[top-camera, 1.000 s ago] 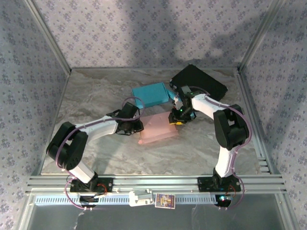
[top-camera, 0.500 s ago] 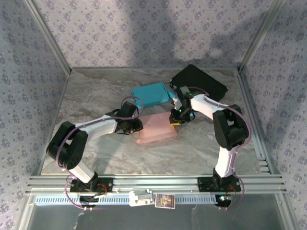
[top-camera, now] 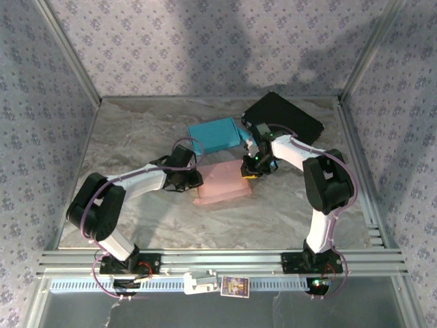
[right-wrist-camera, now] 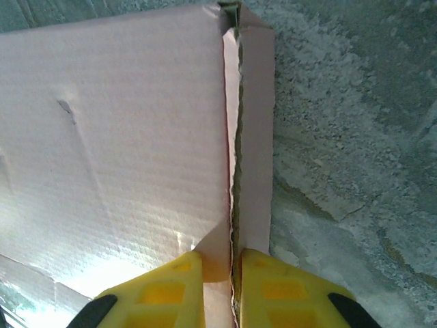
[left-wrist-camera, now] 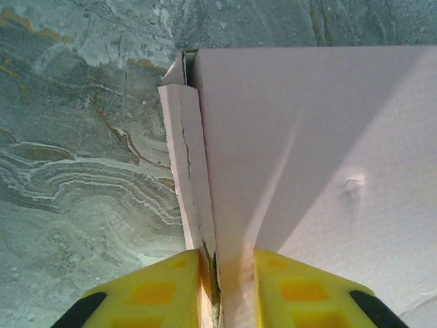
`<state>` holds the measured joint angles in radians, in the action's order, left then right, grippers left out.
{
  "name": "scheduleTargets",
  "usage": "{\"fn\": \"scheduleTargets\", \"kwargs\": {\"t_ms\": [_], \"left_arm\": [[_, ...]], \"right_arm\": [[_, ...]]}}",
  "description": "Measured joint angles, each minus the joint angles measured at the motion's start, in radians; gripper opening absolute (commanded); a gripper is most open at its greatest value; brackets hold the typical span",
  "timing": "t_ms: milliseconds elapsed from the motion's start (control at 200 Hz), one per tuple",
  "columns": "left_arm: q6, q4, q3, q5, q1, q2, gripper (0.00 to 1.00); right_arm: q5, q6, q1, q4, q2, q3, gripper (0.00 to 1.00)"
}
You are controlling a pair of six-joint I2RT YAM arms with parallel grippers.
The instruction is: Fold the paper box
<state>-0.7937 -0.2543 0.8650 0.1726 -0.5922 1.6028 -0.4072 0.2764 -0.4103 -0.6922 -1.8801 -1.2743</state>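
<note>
Fingers of the left gripper [left-wrist-camera: 227, 273] part open around the left side wall of the pink paper box [top-camera: 222, 183], those of the right gripper [right-wrist-camera: 222, 273] likewise around its right wall; box lying on the worktop [top-camera: 136, 143] between both arms, opposite walls straddled apparently to keep their creases upright.

**Light check: soft up top, hot spot on right wrist cam**

Top view: diffuse, fairly dim, light from above. Big soft shadows on the back wall [top-camera: 218, 48] behind the pink box [top-camera: 222, 183]. Table [top-camera: 136, 143] left of the box is evenly lit, no glare. Left wrist view: sharp focus, a slanted shadow crosses the box's face. Right wrist view: blown-out glare on the box's lower-left corner; table right of the box looks grainy and soft.
</note>
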Motion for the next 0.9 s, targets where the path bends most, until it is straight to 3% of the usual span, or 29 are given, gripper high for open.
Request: {"fn": "scheduleTargets", "kwargs": {"t_ms": [185,340,540,899], "left_arm": [[0.002,-0.005,0.0,0.0,0.003,-0.004,0.12],[0.015,0.013,-0.009,0.019,0.011,-0.006,0.08],[0.03,0.101,-0.079,0.088,0.051,-0.037,0.08],[0.078,0.238,-0.183,0.249,0.15,-0.063,0.06]], "right_arm": [[-0.007,-0.005,0.005,0.002,0.007,0.003,0.34],[-0.082,-0.019,0.057,0.028,0.052,0.061,0.49],[-0.195,-0.04,0.132,0.074,0.089,0.113,0.53],[-0.285,-0.047,0.133,0.128,0.061,0.15,0.56]]}}
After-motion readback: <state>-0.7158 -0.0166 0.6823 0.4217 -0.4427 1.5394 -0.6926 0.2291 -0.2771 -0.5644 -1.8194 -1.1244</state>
